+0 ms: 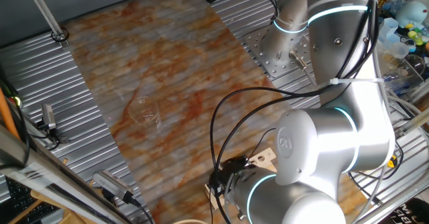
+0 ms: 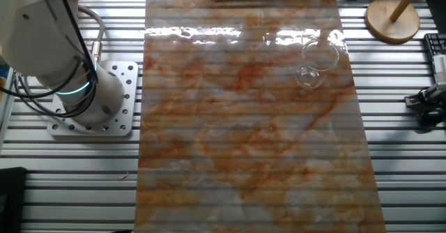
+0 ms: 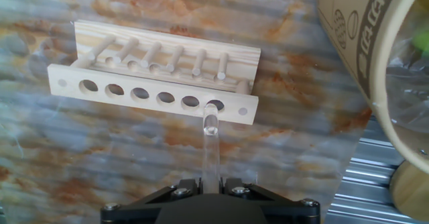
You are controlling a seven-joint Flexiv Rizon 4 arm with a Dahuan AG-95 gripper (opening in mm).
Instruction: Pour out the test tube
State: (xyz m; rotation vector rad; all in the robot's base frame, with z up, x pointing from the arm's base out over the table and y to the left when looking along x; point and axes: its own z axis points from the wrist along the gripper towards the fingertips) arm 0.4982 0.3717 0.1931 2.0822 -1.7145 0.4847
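Tube in hand, that is what we see from the hand view: the gripper (image 3: pixel 210 184) is clenched on the test tube (image 3: pixel 210 147), whose long axis runs straight out ahead of the fingers toward the wooden rack (image 3: pixel 157 83). The far end of the tube sits right at the rack's end hole; we cannot tell whether it is inside the hole or just above it. The beaker (image 2: pixel 315 64) is what matters next, and it stands well apart from the rack on the bench (image 2: pixel 244 156), off to one side of the gripper. We judge the tube must come clear along its own axis before we swing it over to the beaker and tip it.
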